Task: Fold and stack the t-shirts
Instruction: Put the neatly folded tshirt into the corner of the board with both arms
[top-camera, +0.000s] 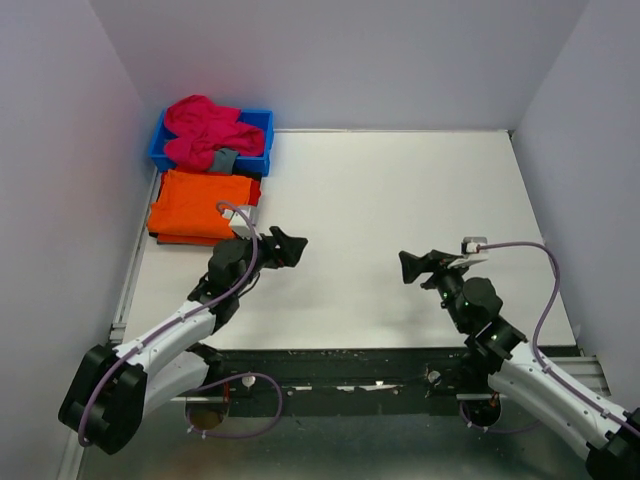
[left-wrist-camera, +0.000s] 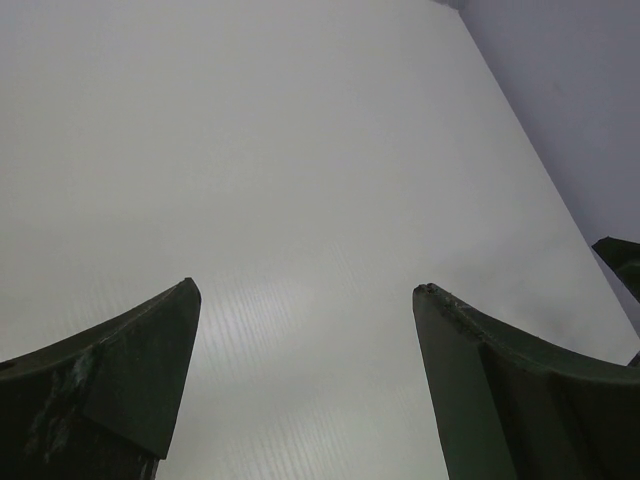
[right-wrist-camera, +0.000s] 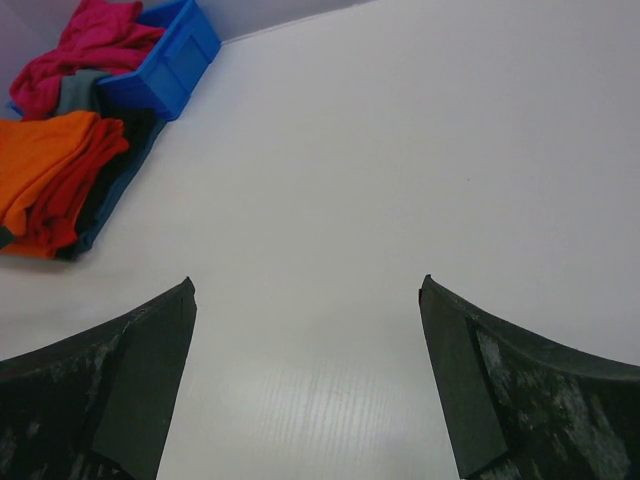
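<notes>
Both grippers are empty right now. The left gripper (top-camera: 290, 245) has its jaws spread as wide as they go, with only bare table (top-camera: 400, 190) between them, and the right gripper (top-camera: 408, 265) is the same: wide open, holding nothing. They hang low over the near middle of the table, tips facing each other and well apart.

All the cloth is in the far left corner. The pink shirt (top-camera: 205, 130) is crumpled in the blue bin (top-camera: 262, 120) with a grey cloth (top-camera: 222, 160) tucked against it. It's balled up, so I can't tell its long axis or which way it points. Just on the near side of the bin, the orange shirt (top-camera: 200, 203) lies folded flat on top of a red shirt (right-wrist-camera: 85, 190), with the longer side running roughly left to right.

From the left jaws, that pile is near, off to the left and a bit farther back. They currently point right, away from it. From the right jaws it's clear across the table, ahead and to the left.

My guess is the pink shirt is next and the left arm is the obvious pick. It'd have to swing its wrist round toward the corner first.
</notes>
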